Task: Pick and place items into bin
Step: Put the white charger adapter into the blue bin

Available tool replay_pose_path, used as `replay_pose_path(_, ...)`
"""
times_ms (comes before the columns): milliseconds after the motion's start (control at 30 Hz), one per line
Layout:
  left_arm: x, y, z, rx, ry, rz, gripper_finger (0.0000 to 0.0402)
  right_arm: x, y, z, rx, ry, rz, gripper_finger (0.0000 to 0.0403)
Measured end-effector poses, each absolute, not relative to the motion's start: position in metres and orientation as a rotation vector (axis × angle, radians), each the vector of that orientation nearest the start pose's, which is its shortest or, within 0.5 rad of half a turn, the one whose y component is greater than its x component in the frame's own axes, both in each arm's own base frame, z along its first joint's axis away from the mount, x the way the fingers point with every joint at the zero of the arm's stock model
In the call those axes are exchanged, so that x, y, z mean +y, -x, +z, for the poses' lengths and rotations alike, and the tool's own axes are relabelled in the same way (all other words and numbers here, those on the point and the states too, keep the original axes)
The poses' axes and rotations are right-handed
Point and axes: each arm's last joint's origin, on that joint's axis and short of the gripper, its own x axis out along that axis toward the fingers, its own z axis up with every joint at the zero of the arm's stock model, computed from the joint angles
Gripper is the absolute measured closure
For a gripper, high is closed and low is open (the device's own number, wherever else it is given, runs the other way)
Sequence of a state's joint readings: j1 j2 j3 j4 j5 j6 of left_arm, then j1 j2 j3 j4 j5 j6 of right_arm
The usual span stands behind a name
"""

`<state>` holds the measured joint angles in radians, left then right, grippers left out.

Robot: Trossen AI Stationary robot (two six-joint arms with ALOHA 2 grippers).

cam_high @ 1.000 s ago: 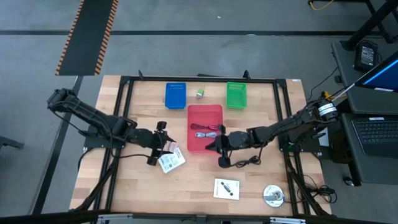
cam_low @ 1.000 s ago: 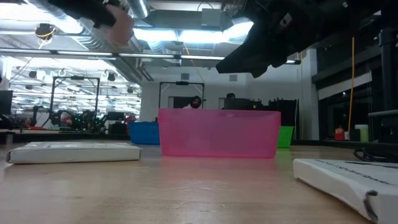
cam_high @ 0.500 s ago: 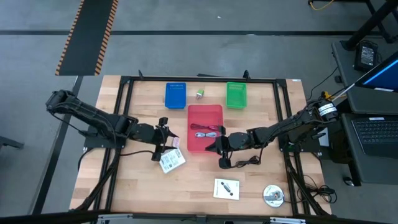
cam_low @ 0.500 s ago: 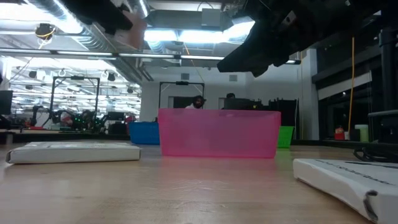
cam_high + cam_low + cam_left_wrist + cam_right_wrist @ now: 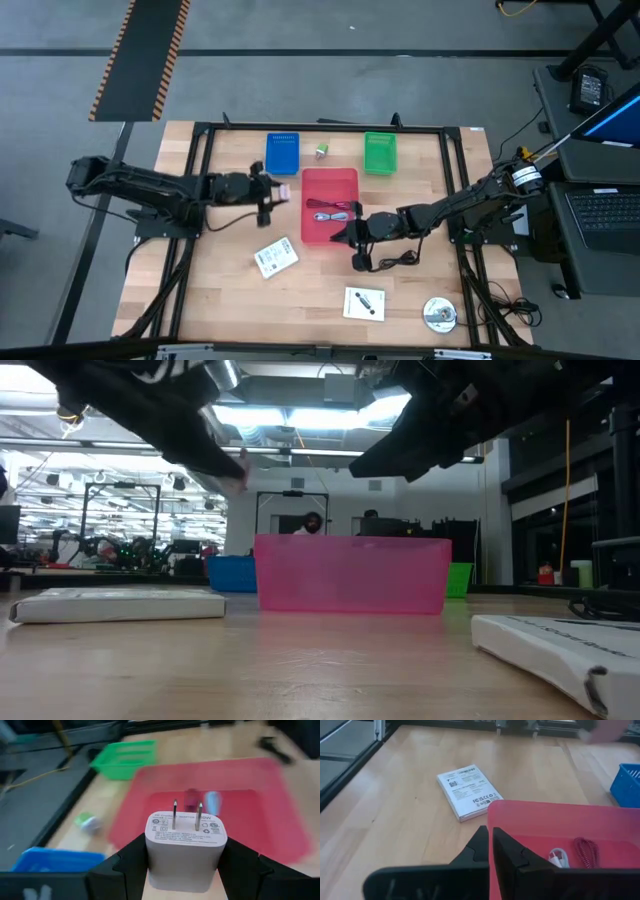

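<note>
High view: coiled cables [image 5: 335, 210] are already lodged in the red bin [image 5: 312, 182]. A white block [image 5: 284, 191] is clamped in the left gripper [image 5: 275, 192] beside it; right gripper [image 5: 352, 229] closed, empty. White-green packet [image 5: 275, 257], card [image 5: 364, 302], disc [image 5: 439, 314] remain outstanding.

Open tabletop [image 5: 230, 300] betw. arms & packet [image 5: 276, 257].

white charger block [image 5: 186, 845], red bin [image 5: 329, 205], blue tray [image 5: 282, 153], green tray [image 5: 379, 153]
</note>
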<state>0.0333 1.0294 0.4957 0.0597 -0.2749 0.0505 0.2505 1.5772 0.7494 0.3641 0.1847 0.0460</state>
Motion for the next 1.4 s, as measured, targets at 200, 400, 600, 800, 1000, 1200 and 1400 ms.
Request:
replay_pose_path(200,0.045,-0.206,0.213,0.487,-0.070,0.433,0.0210,0.064,-0.311,0.185,0.454,0.053,0.023,0.0396)
replay_pose_path(400,0.073,-0.199,0.218,0.437,-0.040,0.614,0.0210,0.052,-0.313,0.185,0.455,0.052,-0.012,0.0396)
replay_pose_path(600,0.092,-0.193,0.221,0.397,-0.010,0.707,0.0210,0.043,-0.315,0.185,0.457,0.105,-0.027,0.0396)
replay_pose_path(800,0.106,-0.193,0.224,0.408,0.073,0.754,0.0210,0.032,-0.316,0.185,0.455,0.141,-0.050,0.0396)
replay_pose_path(1000,0.126,-0.210,0.226,0.535,0.077,0.792,0.0210,0.018,-0.318,0.187,0.437,0.172,-0.083,0.0396)
replay_pose_path(1200,0.156,-0.231,0.227,0.746,0.077,0.806,0.0210,0.005,-0.319,0.187,0.447,0.161,-0.124,0.0396)
replay_pose_path(1400,0.177,-0.243,0.235,0.925,0.079,0.763,0.0210,0.001,-0.317,0.184,0.477,0.161,-0.136,0.0396)
